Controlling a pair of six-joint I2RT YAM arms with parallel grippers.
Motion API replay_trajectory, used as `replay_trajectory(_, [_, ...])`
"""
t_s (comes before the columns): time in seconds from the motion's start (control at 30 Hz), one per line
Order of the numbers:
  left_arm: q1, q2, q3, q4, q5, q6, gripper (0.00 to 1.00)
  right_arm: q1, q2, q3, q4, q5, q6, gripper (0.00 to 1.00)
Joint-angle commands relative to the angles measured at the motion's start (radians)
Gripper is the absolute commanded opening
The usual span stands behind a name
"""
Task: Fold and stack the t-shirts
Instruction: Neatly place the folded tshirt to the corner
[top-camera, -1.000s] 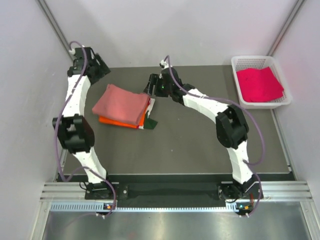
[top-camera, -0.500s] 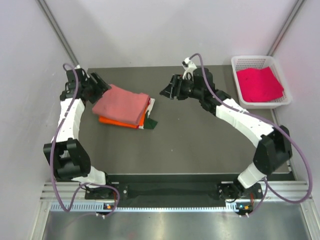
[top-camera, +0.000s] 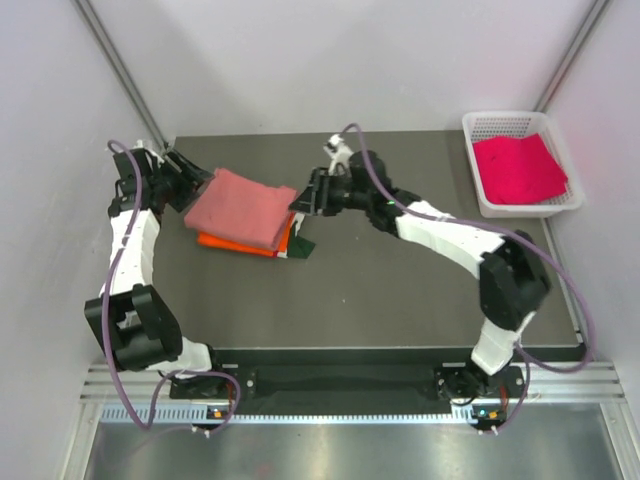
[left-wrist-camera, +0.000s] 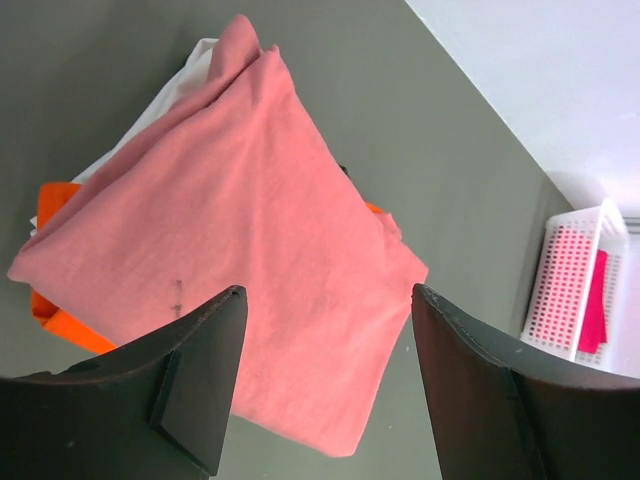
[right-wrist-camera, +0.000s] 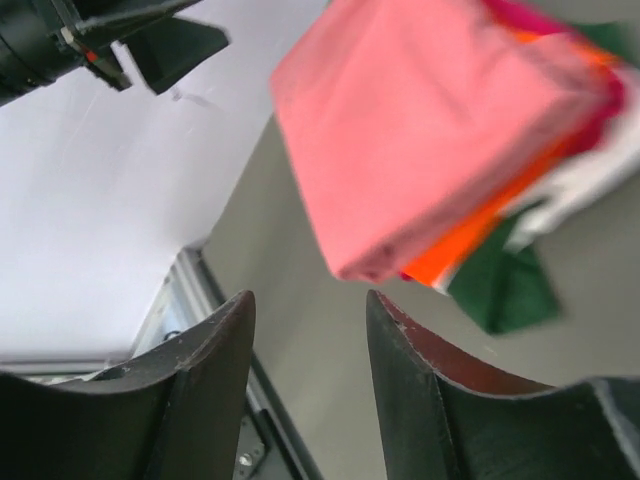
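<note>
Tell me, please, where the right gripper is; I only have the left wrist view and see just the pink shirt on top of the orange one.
Observer: The right gripper is at the right edge of the salmon-pink shirt, opposite the left gripper.
Operator: Thank you. Is it holding anything?
Observer: No. Its own wrist view shows the jaws apart with nothing between them, and the shirt lies ahead of them.
Operator: Is there anything low in the pile that I am missing?
Observer: A dark green cloth lies lowest, poking out below the orange shirt at the near right corner.
</note>
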Motion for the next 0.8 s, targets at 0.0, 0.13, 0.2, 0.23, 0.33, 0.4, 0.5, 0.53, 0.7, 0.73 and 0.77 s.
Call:
replay_trajectory(0.0, [0.021,-0.060,-0.028,0.090,0.045,-0.023,0.72,0.113,0.135,0.163,0.089,-0.056,0.063,0.48])
replay_trajectory(0.13, [0.030,-0.061,-0.077,0.151,0.052,-0.052,0.72,0.184,0.351,0.375,0.064,-0.069,0.120,0.45])
replay_trajectory(0.2, [0.030,-0.061,-0.115,0.189,0.071,-0.067,0.72,0.201,0.406,0.468,0.071,-0.073,0.149,0.44])
replay_trajectory(0.23, [0.032,-0.063,-0.129,0.221,0.075,-0.079,0.72,0.204,0.449,0.508,0.074,-0.069,0.170,0.42])
replay_trajectory(0.33, [0.032,-0.075,-0.158,0.260,0.069,-0.089,0.72,0.211,0.509,0.554,0.071,-0.059,0.186,0.41])
replay_trajectory(0.4, [0.030,-0.081,-0.171,0.271,0.060,-0.089,0.72,0.212,0.534,0.591,0.071,-0.067,0.206,0.41])
replay_trajectory(0.5, [0.032,-0.095,-0.184,0.286,0.057,-0.089,0.72,0.212,0.575,0.654,0.034,-0.081,0.209,0.39])
replay_trajectory(0.53, [0.030,-0.098,-0.189,0.291,0.057,-0.092,0.72,0.212,0.589,0.666,0.025,-0.082,0.209,0.39])
replay_trajectory(0.7, [0.030,-0.086,-0.249,0.361,0.072,-0.110,0.72,0.214,0.618,0.711,0.018,-0.083,0.229,0.39])
replay_trajectory(0.73, [0.030,-0.075,-0.260,0.381,0.081,-0.115,0.72,0.214,0.638,0.720,0.015,-0.083,0.230,0.39])
replay_trajectory(0.77, [0.030,-0.069,-0.269,0.395,0.084,-0.118,0.72,0.214,0.652,0.744,0.006,-0.084,0.232,0.39])
